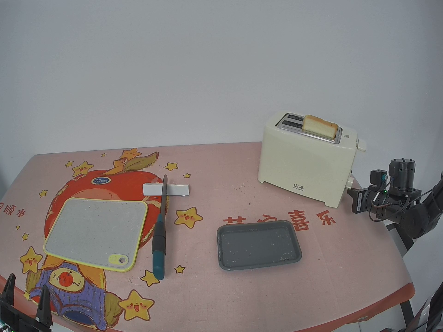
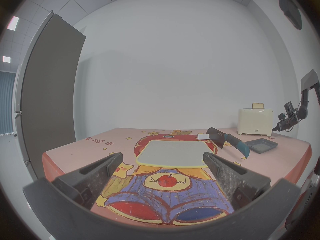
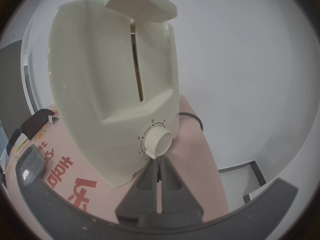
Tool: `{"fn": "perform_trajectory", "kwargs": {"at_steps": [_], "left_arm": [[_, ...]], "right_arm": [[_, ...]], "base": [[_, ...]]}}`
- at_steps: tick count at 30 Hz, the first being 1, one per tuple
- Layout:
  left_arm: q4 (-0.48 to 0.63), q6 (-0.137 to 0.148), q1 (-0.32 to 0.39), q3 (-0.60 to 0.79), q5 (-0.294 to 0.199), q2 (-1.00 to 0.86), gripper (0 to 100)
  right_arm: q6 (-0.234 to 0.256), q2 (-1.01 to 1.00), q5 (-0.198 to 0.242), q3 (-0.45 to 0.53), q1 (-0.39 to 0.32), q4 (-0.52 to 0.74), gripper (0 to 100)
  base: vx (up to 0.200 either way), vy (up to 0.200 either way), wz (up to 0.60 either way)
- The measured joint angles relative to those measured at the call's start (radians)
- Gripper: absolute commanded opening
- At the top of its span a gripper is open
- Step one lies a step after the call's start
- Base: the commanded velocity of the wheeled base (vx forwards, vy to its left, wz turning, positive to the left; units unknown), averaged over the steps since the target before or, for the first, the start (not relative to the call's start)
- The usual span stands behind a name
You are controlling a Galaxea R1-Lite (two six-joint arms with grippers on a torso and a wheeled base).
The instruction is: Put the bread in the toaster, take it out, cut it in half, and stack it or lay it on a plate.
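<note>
A toasted bread slice point(image 1: 320, 126) stands up out of the cream toaster point(image 1: 307, 162) at the table's back right. The toaster's lever point(image 3: 141, 2) is up. My right gripper point(image 3: 159, 160) is shut and empty, its tips just below the toaster's dial point(image 3: 156, 143) on the end facing the table's right edge. In front of the toaster lies a grey plate point(image 1: 258, 244), empty but for crumbs. A grey cutting board point(image 1: 97, 232) lies at the left, with a teal-handled knife point(image 1: 159, 236) beside it. My left gripper point(image 2: 161, 155) hangs open and empty at the near left corner.
The knife's blade leans on a white rest point(image 1: 177, 189) behind the board. The toaster's cord point(image 3: 191, 117) runs off behind it, close to the table's right edge. Bare tablecloth lies between board, plate and front edge.
</note>
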Motion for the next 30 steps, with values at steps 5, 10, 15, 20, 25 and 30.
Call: {"fn": "perform_trajectory", "kwargs": {"at_steps": [5, 10, 15, 20, 25, 30], "left_arm": [[0.0, 0.0, 0.0, 0.0, 0.0, 0.0, 100], [0.0, 0.0, 0.0, 0.0, 0.0, 0.0, 100], [0.0, 0.0, 0.0, 0.0, 0.0, 0.0, 100], [0.0, 0.0, 0.0, 0.0, 0.0, 0.0, 100], [0.0, 0.0, 0.0, 0.0, 0.0, 0.0, 100], [0.0, 0.0, 0.0, 0.0, 0.0, 0.0, 100]], "right_arm": [[-0.001, -0.005, 0.001, 0.001, 0.0, 0.0, 0], [-0.001, -0.009, 0.001, 0.002, 0.001, -0.001, 0], [-0.001, -0.011, 0.001, 0.003, 0.004, -0.001, 0], [-0.001, -0.01, 0.0, 0.003, 0.005, -0.003, 0], [-0.001, -0.003, -0.001, 0.002, 0.004, -0.004, 0], [-0.001, -0.004, 0.0, 0.002, 0.004, -0.003, 0]], "base": [[0.0, 0.0, 0.0], [0.0, 0.0, 0.0], [0.0, 0.0, 0.0], [0.0, 0.0, 0.0], [0.0, 0.0, 0.0], [0.0, 0.0, 0.0]]}}
